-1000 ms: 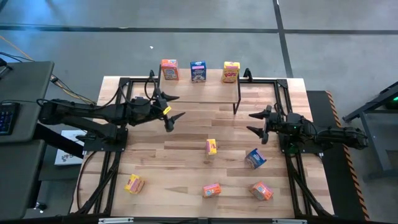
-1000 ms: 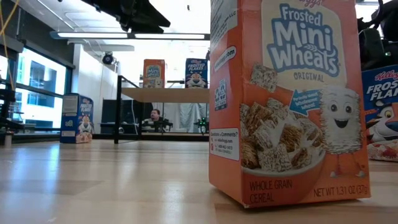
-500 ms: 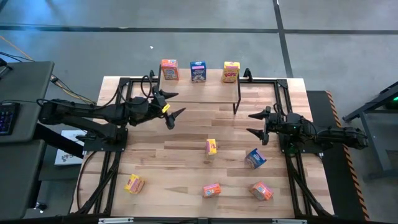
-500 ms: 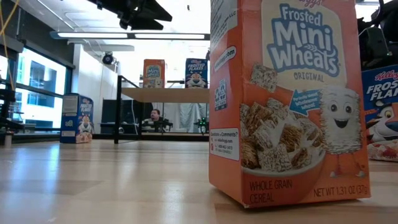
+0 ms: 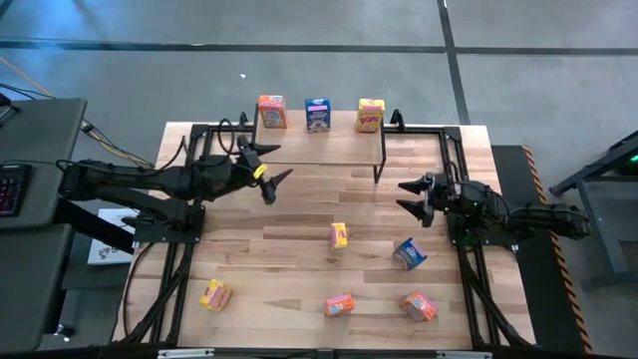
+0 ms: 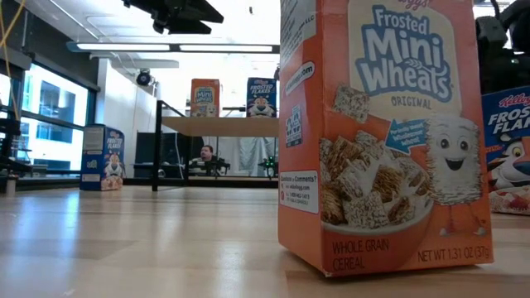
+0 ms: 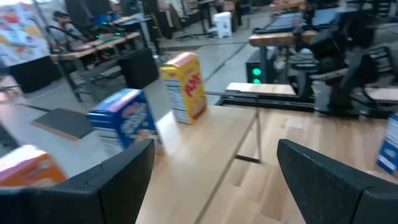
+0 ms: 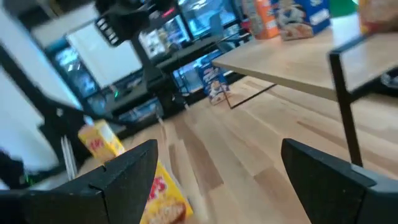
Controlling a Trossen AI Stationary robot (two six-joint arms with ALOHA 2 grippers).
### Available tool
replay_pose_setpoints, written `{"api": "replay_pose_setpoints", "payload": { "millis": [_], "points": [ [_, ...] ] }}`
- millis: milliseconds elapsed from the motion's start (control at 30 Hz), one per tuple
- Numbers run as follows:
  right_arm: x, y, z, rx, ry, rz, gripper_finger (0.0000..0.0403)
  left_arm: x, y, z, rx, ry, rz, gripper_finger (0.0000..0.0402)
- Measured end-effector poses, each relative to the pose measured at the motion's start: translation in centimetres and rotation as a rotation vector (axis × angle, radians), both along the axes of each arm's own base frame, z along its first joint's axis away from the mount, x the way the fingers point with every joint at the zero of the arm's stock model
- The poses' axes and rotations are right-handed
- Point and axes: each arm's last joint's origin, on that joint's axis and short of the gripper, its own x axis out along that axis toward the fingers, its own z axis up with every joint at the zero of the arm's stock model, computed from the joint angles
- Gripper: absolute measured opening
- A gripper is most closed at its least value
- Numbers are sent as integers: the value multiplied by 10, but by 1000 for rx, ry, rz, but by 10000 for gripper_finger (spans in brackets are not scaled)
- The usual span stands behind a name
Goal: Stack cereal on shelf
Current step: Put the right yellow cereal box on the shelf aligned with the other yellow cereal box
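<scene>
The shelf [image 5: 319, 148] stands at the table's far edge. On it stand three cereal boxes: orange-red [image 5: 271, 111], blue [image 5: 317, 115] and yellow [image 5: 370, 116]. More boxes are on the tabletop: yellow [image 5: 338, 235], blue [image 5: 409, 253], yellow-orange [image 5: 213, 294] and two orange ones [image 5: 339, 304] [image 5: 420, 305]. My left gripper [image 5: 267, 168] hovers open by the shelf's front left corner; its wrist view shows the yellow box [image 7: 185, 87] and the blue box [image 7: 124, 121] past the open fingers. My right gripper [image 5: 407, 195] hangs open to the right of the shelf and touches nothing.
Black frame rails [image 5: 189, 214] [image 5: 461, 239] run along both sides of the table. In the low view an orange Mini Wheats box [image 6: 381, 132] fills the foreground. A blue box [image 6: 103, 157] stands far left. The shelf's thin black legs [image 5: 380, 165] stand ahead of both grippers.
My left gripper has drifted a little toward the table's far edge and the shelf's front left corner, staying open. The boxes have kept still.
</scene>
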Motion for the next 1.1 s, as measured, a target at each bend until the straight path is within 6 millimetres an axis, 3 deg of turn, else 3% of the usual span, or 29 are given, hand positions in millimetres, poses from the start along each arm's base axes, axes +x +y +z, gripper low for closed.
{"api": "replay_pose_setpoints", "payload": {
  "millis": [200, 400, 567, 733, 900, 1100],
  "points": [
    [-1, 0, 12, 95, -119, 6, 335, -14, 1, 8, 21, -15, 49, 330],
    [-6, 1, 54, 1, -214, 25, 335, -25, 1, 13, 21, -13, 50, 330],
    [-2, 1, 89, -21, -172, 15, 335, -29, 1, 12, 21, 4, 50, 330],
    [17, -3, 118, 49, -17, -21, 335, -29, 1, 11, 19, 15, 50, 330],
    [44, -6, 140, 255, 145, -33, 335, -30, 1, 7, 21, 61, 49, 330],
    [84, 4, 162, 356, 290, 47, 334, -31, 1, 4, 20, 87, 44, 330]
  ]
}}
